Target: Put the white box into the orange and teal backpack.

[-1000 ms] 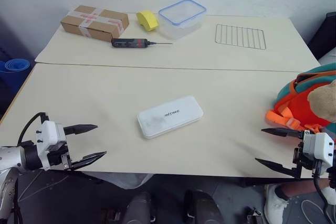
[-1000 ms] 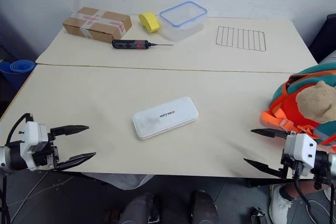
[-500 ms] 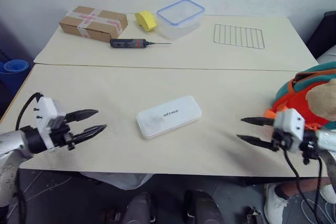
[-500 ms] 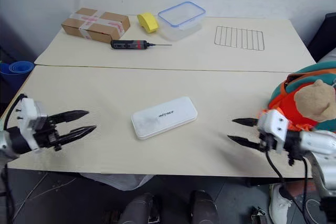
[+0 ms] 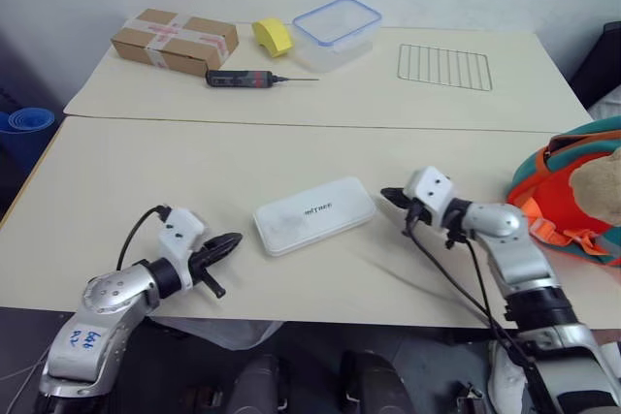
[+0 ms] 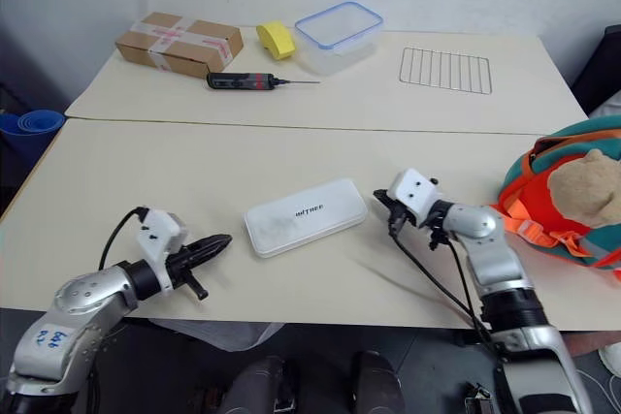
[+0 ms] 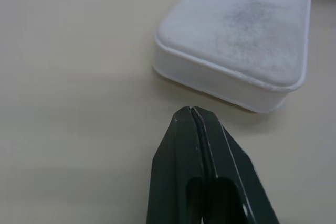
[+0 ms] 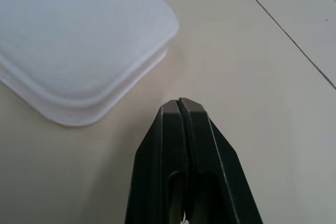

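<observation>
Two pale tables, pushed together edge to edge, are carrying everything, and the near one is where things are changing. Over the last second both arms have been swinging in from the near corners toward the middle, and their fingers, spread wide at the start, are now clenched tight on nothing. The left gripper [image 5: 233, 239] is lying low over the table just beside one short end of the box [image 5: 313, 214], and the right gripper [image 5: 388, 195] is sitting just beside the other short end; whether either tip is touching the plastic cannot be told, though both wrist views are showing a slim gap. The box itself is lying flat near the middle of the near table, unmoved, well apart from the backpack [image 5: 572, 186], which is resting at the table's right edge. Closed tips flanking both ends are suggesting a two-sided squeeze or push rather than a pinch, so the pickup is probably about to begin, and nothing of the transfer is done yet. Along the far table's back edge a cardboard box [image 5: 175, 41], a clear container [image 5: 337, 31] and a wire rack [image 5: 444, 67] are sitting untouched.
</observation>
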{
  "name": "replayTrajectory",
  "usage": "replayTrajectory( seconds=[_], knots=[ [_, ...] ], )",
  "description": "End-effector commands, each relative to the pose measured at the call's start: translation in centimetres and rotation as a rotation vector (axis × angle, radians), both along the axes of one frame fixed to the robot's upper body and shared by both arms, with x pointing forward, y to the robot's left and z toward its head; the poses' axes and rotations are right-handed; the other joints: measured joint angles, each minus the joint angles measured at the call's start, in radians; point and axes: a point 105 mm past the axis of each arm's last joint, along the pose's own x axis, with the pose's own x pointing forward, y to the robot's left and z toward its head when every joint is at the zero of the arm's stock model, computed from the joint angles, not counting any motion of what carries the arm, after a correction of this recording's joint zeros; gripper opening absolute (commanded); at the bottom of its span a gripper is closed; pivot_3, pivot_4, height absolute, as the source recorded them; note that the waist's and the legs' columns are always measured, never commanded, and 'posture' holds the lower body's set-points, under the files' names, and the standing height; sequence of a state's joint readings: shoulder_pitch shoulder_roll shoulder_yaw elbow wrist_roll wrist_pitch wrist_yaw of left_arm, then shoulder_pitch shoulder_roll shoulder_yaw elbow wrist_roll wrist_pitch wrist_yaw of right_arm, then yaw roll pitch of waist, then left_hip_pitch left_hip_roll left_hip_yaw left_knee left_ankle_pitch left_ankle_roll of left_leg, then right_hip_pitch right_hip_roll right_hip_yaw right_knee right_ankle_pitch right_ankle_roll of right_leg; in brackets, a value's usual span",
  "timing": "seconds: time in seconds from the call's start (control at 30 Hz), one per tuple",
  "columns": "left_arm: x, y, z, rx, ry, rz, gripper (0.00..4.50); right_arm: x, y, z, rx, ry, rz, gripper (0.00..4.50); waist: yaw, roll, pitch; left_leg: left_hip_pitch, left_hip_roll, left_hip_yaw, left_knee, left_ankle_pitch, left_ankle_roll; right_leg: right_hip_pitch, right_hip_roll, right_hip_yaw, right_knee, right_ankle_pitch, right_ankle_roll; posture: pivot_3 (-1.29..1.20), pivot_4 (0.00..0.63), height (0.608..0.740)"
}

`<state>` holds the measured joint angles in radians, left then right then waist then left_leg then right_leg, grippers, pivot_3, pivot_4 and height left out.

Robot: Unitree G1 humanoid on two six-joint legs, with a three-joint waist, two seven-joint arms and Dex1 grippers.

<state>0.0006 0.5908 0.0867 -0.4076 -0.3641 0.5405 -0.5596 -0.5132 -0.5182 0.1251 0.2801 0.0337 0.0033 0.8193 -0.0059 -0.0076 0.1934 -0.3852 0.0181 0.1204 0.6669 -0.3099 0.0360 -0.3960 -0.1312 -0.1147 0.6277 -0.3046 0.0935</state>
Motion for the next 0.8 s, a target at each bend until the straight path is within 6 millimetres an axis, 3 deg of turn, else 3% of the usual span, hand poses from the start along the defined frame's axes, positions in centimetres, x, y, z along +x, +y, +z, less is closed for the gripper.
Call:
replayTrajectory(
  seconds=[0.03,0.2,0.43,0.6,0.7,0.8],
  knots=[
    [0.7,-0.8,0.6,0.003,-0.05,-0.016,0.01,-0.4,0.8,0.7,0.008,0.0,0.06,0.0,0.002,0.0,0.0,0.0,0.0,0.0,0.0,0.0,0.0,0.0,0.0,0.0,0.0,0.0,0.0,0.0,0.15,0.74],
    [0.5,-2.4,0.7,-0.046,-0.055,-0.072,0.01,-2.5,1.2,0.8,0.017,0.041,0.149,0.0,0.004,0.0,0.0,-0.001,0.0,-0.001,0.0,0.0,0.001,0.001,-0.001,-0.001,0.0,0.0,0.0,0.0,0.15,0.74],
    [-0.3,-3.5,0.6,-0.036,-0.042,-0.147,0.01,-7.0,0.3,0.2,-0.007,0.143,0.196,0.0,0.005,0.0,0.0,-0.001,0.0,-0.002,0.0,0.0,0.001,0.001,-0.001,-0.002,-0.001,0.0,0.0,0.0,0.15,0.74],
    [-0.3,-2.8,0.5,-0.076,-0.002,-0.127,0.01,-8.1,-2.8,-0.5,-0.06,0.161,0.069,0.0,0.005,0.0,0.0,0.0,0.0,-0.002,0.0,0.0,0.0,0.001,-0.001,-0.001,-0.002,0.0,0.0,0.0,0.15,0.74],
    [-0.5,-1.1,1.7,-0.158,0.064,-0.13,0.63,-8.4,-4.8,-0.7,-0.104,0.17,0.021,0.0,0.005,0.0,0.0,0.0,0.0,-0.002,0.0,0.0,0.0,0.001,-0.001,-0.001,-0.003,0.0,0.0,0.0,0.15,0.74],
    [-0.7,0.7,2.2,-0.245,0.251,-0.139,1.55,-8.5,-5.2,-0.5,-0.129,0.169,0.017,0.0,0.003,0.0,0.0,0.0,0.0,-0.002,0.0,0.0,0.0,0.001,-0.001,-0.001,-0.002,0.0,0.0,0.0,0.15,0.74]
  ],
)
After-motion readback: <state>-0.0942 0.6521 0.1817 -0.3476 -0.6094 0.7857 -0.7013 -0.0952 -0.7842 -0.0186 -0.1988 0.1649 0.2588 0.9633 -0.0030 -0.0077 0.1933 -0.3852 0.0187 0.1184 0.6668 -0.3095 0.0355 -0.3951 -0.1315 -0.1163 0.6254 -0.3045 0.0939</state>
